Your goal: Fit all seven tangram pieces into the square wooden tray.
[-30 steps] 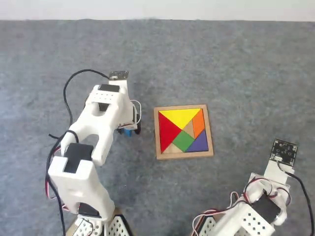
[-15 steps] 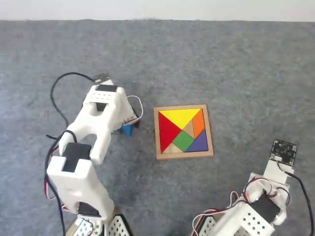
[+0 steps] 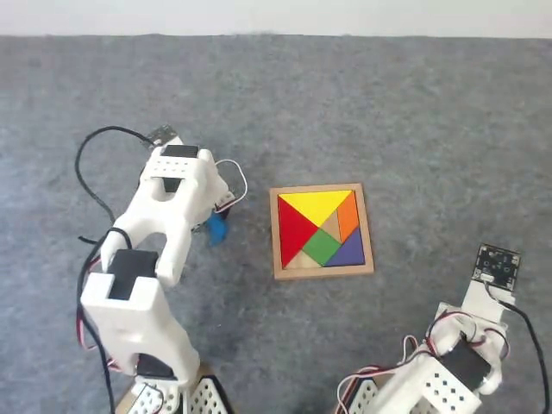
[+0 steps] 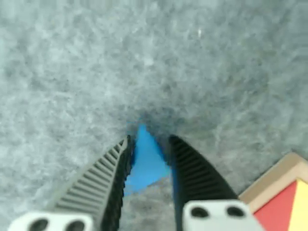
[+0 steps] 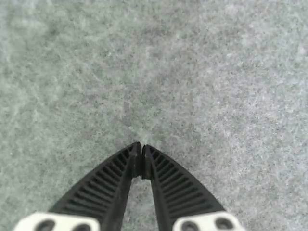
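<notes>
Tray [image 3: 323, 272] pale wood, matt; table cover [image 3: 431, 129] grey fuzzy cloth; fingers [image 4: 192, 167] black ribbed plastic; blue piece [image 4: 144, 163] smooth.

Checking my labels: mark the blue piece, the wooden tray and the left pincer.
blue piece [image 4: 145, 161], left wrist view, middle of its visible face.
wooden tray [image 3: 324, 272], high view, bare rim on the arms' side.
left pincer [image 4: 149, 140], left wrist view, midway between its fingertips.
</notes>
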### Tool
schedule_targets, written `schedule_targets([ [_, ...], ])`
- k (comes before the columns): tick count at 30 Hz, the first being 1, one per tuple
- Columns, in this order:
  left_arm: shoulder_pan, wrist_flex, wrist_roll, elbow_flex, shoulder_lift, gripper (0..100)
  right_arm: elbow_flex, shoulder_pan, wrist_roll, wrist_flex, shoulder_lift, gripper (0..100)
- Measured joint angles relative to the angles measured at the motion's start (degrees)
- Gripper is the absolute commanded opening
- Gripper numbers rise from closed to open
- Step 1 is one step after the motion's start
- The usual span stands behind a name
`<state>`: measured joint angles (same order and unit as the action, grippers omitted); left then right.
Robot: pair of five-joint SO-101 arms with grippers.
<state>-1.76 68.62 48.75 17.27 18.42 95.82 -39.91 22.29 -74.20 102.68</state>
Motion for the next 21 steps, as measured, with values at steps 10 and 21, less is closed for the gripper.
schedule_targets([
  [10, 4.4, 0.4, -10.0, -2.1, 0.1, 3, 0.0, 0.0, 0.0, 0.0, 0.0, 0.8],
  [21, 0.3, 18.5, -57.4, -23.6, 0.1, 23, 0.0, 0.0, 0.0, 0.0, 0.0, 0.8],
])
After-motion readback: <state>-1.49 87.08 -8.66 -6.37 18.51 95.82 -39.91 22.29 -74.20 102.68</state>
